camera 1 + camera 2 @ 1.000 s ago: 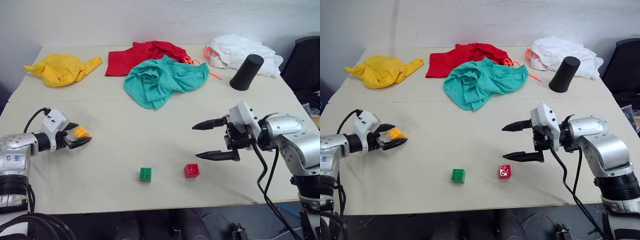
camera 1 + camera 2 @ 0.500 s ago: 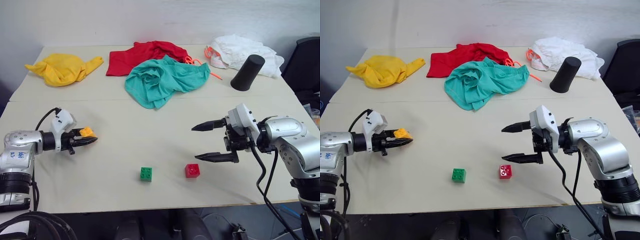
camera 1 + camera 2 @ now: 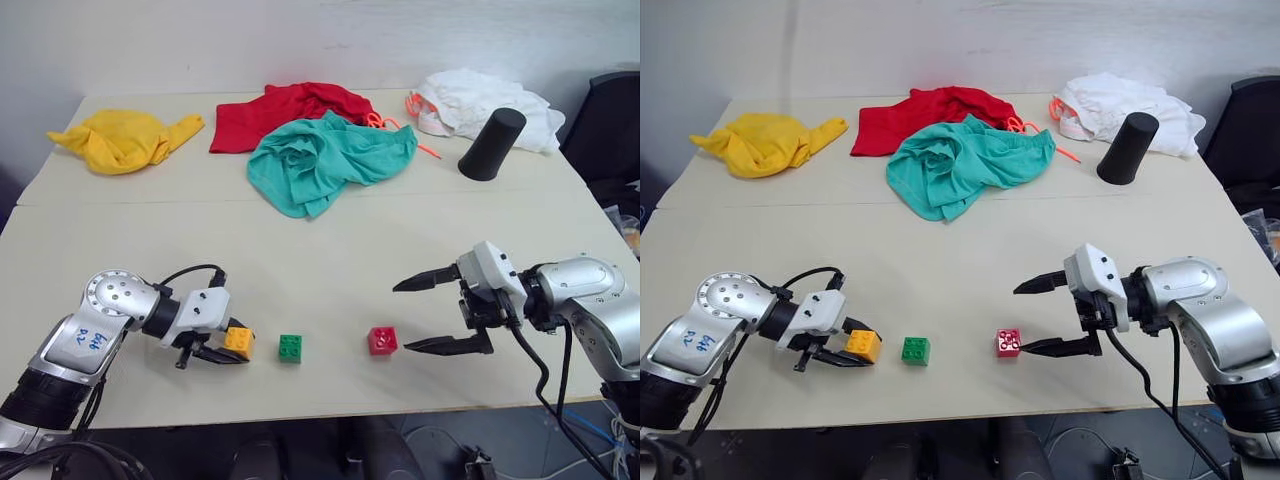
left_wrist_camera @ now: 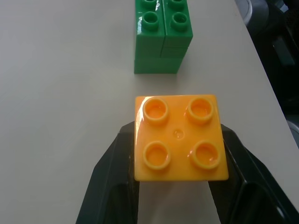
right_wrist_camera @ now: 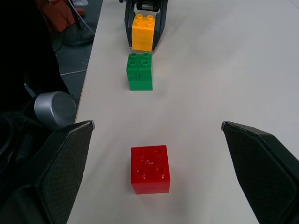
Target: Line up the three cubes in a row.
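Orange-yellow studded plastic brick (image 3: 238, 340), clenched in the left tool (image 3: 222, 347), sits just at nine o'clock of the green studded brick (image 3: 291, 347), the red studded brick (image 3: 382, 340) in line at three o'clock beside the spread, empty right tool (image 3: 447, 314).

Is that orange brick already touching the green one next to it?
Apart. The left wrist view shows a strip of bare table between the orange brick, clamped in the left gripper, and the green brick.

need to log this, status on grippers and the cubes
Left gripper shut on orange-yellow cube, beside green cube. Right gripper open, red cube just beyond its fingertips, untouched. Nothing in the way.
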`<state>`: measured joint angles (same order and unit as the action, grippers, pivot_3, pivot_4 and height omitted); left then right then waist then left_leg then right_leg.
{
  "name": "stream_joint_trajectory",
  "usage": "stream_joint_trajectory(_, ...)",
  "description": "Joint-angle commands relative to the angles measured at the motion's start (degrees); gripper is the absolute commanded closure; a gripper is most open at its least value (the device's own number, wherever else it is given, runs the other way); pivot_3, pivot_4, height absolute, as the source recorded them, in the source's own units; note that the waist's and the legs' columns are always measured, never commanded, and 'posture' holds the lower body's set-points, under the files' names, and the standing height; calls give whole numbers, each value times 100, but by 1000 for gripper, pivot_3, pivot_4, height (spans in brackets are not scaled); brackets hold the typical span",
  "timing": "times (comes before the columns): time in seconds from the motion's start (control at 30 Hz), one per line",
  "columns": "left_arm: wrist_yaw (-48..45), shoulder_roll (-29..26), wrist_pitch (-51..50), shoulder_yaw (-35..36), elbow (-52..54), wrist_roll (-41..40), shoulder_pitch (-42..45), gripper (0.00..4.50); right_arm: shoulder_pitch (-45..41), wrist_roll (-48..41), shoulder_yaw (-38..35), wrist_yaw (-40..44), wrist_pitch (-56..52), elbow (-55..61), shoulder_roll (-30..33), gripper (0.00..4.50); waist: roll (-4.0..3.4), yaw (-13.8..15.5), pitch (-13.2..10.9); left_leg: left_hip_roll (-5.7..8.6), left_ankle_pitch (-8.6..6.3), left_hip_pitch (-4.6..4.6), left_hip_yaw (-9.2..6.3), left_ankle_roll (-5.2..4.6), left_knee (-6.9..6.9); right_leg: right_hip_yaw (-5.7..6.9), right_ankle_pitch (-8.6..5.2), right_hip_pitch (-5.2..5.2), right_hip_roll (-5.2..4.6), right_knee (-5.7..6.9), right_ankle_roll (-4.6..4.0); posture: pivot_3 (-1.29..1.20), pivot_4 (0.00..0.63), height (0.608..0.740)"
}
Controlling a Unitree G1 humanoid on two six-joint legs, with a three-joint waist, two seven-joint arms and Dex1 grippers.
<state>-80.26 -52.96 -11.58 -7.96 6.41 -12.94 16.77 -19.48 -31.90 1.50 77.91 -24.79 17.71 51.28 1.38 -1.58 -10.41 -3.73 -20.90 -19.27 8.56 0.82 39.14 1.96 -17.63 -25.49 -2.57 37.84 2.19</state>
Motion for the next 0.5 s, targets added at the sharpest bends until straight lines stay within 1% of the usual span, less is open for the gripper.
stream_joint_trajectory(0.03,131,-27,238,64,-12,101,-59,2973,98,-88,-254,-87,34,276,90,0,0,2,0,0,-1,0,0,-1,1,0,0,0,0,-1,0,0,150,740)
stream_joint_trajectory(0.23,321,-48,323,92,-83,197,-258,2973,155,-75,-242,-174,64,299,63,0,0,3,0,-1,-2,-1,-1,-3,1,1,0,0,-1,-2,0,0,150,740)
stream_joint_trajectory(0.3,469,-24,209,152,-97,198,-334,2973,139,-59,-219,-184,87,273,46,0,0,3,0,-1,-2,-1,-1,-3,1,1,0,0,-1,-1,0,0,150,740)
stream_joint_trajectory(0.47,645,-20,386,241,-152,237,-511,2973,136,-83,-215,-190,93,275,36,0,0,2,0,-1,-1,1,-1,-3,1,0,0,1,-1,0,0,0,150,740)
stream_joint_trajectory(0.5,668,-29,431,255,-185,247,-557,2623,120,-80,-206,-184,99,255,31,0,0,0,0,-1,-1,1,-1,-3,1,0,0,1,-1,0,0,0,150,740)
